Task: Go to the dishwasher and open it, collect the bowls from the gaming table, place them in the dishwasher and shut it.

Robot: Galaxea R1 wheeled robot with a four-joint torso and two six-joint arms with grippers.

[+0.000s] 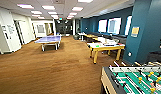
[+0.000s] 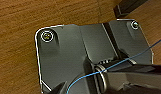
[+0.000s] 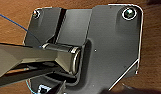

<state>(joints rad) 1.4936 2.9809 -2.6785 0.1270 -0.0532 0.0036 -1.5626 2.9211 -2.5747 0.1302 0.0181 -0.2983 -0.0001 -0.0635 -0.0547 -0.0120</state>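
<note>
**Games room ahead, yellow-legged table in sight**

A floor, brown and wide, stretches in front of you across an open office games room. You see the gaming table (image 1: 106, 47), with its white top and yellow rim and legs, to the right of the room's middle, near the blue wall (image 1: 146, 27). On its top, near the left end, a small lime-green shape (image 1: 97, 45) shows, too blurred for you to call a bowl with certainty. Farther back and to the left stands a blue table-tennis table (image 1: 49, 39). At the lower right corner of the head view, close to you, sits the foosball table (image 1: 136, 80) with its green field and rods. Whether either gripper is released or clenched, you cannot tell; both wrist views look down over a brown wood-grain surface.
</note>
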